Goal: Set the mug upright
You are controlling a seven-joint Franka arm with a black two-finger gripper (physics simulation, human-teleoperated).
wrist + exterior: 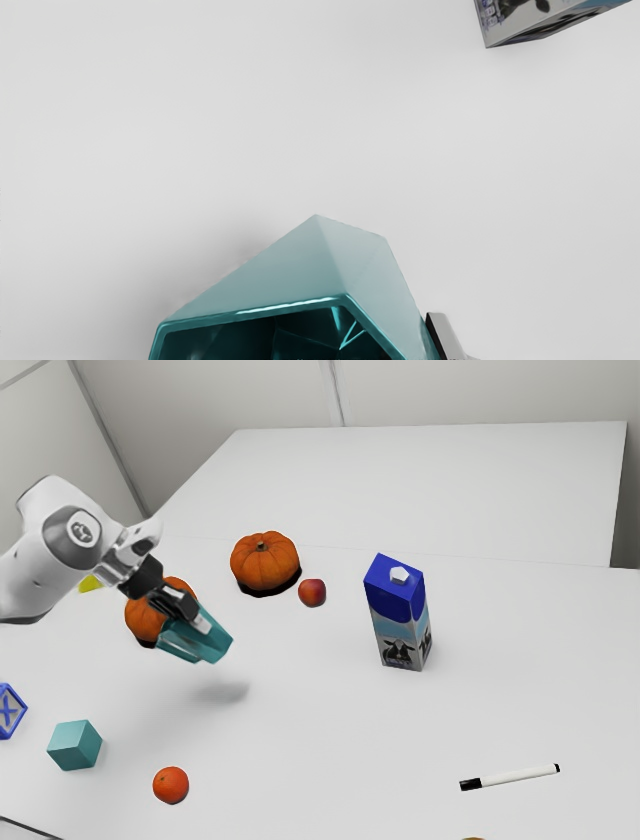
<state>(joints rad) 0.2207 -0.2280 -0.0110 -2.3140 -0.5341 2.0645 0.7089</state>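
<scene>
The hand (201,624) is gripping the teal faceted mug (212,646), holding it tilted above the bench (320,740), its shadow falling on the surface below. In the wrist view, the mug's open mouth faces the camera, with one finger (445,336) against its side. The milk carton (397,615) stands upright, well apart from the mug. Near the teal cube (75,745) lies an orange (171,785).
</scene>
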